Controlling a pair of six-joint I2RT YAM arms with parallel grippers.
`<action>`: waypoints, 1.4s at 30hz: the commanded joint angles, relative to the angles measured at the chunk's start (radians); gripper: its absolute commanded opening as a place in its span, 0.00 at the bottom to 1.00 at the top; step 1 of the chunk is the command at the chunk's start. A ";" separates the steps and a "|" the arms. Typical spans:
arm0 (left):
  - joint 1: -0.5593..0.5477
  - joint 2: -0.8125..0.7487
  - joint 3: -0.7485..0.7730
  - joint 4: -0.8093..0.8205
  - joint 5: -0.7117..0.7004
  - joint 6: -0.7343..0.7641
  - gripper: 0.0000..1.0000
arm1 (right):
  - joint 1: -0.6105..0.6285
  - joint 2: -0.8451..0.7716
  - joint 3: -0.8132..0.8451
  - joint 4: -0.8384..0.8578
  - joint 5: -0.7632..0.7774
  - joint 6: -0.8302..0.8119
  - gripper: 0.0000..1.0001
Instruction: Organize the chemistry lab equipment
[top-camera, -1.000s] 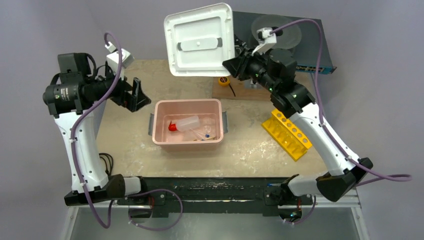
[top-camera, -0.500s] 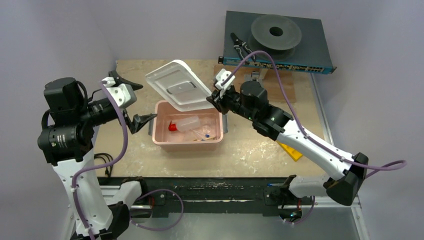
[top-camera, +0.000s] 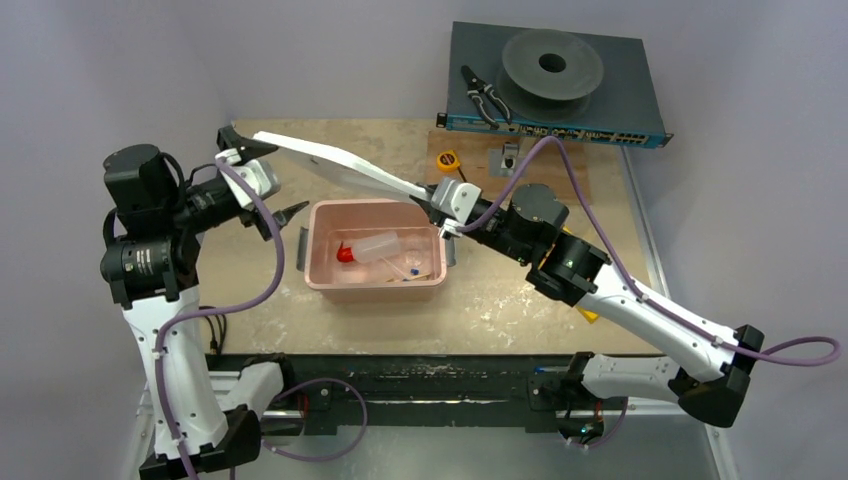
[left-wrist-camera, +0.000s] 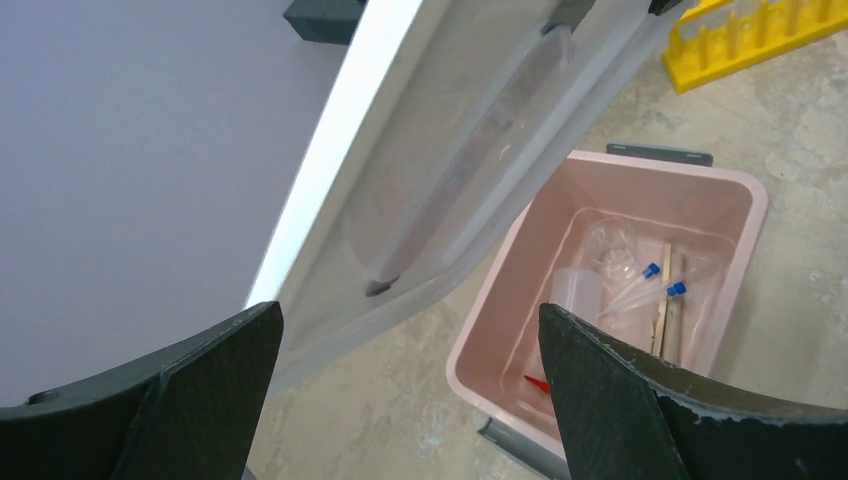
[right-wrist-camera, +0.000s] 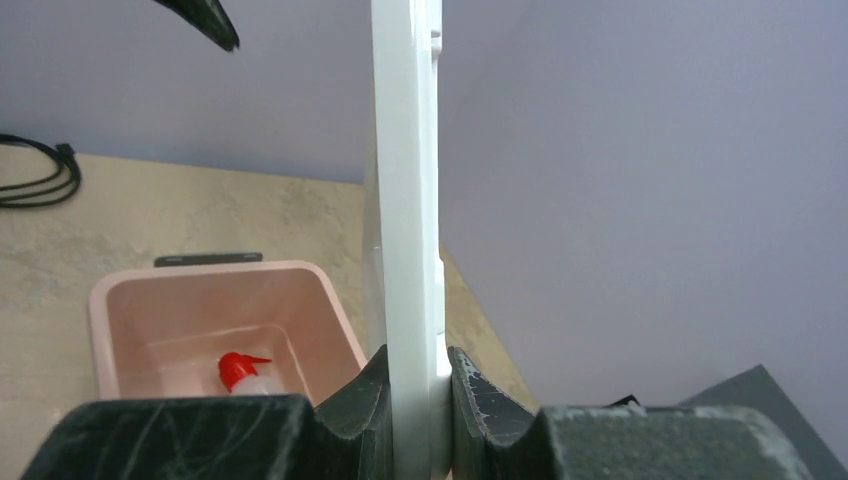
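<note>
White lid (top-camera: 340, 166), clamped in right gripper (top-camera: 430, 196), has swung edge-on, perhaps touching the open left gripper (top-camera: 266, 177).

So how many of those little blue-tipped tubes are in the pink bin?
2 blue-tipped tubes, lying side by side on the floor of the pink bin, by the wooden sticks. Others may be hidden under the squeeze bottle or behind the bin wall.

Pink bin (top-camera: 375, 281), white lid (top-camera: 330, 165), yellow rack (left-wrist-camera: 740, 45), red nozzle (top-camera: 345, 254).
</note>
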 joint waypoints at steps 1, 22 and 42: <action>0.009 -0.018 0.024 0.164 0.021 -0.051 1.00 | 0.024 -0.002 0.023 0.029 0.009 -0.095 0.00; 0.005 0.057 0.061 -0.233 -0.011 0.382 0.94 | 0.086 0.024 0.078 0.013 -0.036 -0.145 0.00; -0.043 -0.042 -0.123 -0.024 -0.173 0.397 0.00 | 0.094 0.168 0.240 -0.006 0.373 0.130 0.71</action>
